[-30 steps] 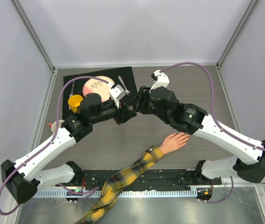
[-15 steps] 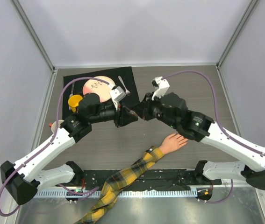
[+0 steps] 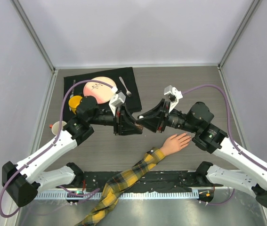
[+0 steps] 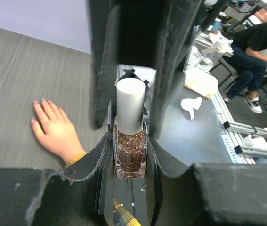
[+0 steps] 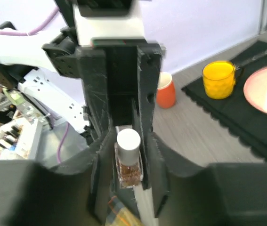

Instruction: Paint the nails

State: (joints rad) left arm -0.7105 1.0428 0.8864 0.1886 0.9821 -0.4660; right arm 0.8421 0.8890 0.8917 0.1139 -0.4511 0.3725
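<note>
The mannequin hand [image 3: 175, 142] lies palm down near the front, on an arm in a yellow plaid sleeve [image 3: 124, 179]. Its nails [image 3: 189, 136] point right; in the left wrist view the hand [image 4: 53, 129] shows pink nails [image 4: 41, 101]. My left gripper [image 3: 134, 126] [image 4: 131, 141] is shut on the glass body of a glitter nail polish bottle [image 4: 130, 155], held above the table left of the hand. Its white cap [image 4: 130, 103] [image 5: 128, 140] points at my right gripper [image 3: 146, 123] [image 5: 128, 162]. That gripper is open, its fingers straddling the cap end without touching.
A black mat [image 3: 76, 82] at the back left holds a pink plate [image 3: 100, 88], a fork [image 3: 125, 86] and a yellow cup [image 3: 75, 102] [image 5: 220, 77]. An orange cup [image 3: 58, 126] [image 5: 166, 94] stands off the mat at the left. Grey walls enclose the table.
Both grippers have moved nearer, toward the hand. My right arm has swung nearer and its open gripper has come end to end with the left one round the bottle's cap.
</note>
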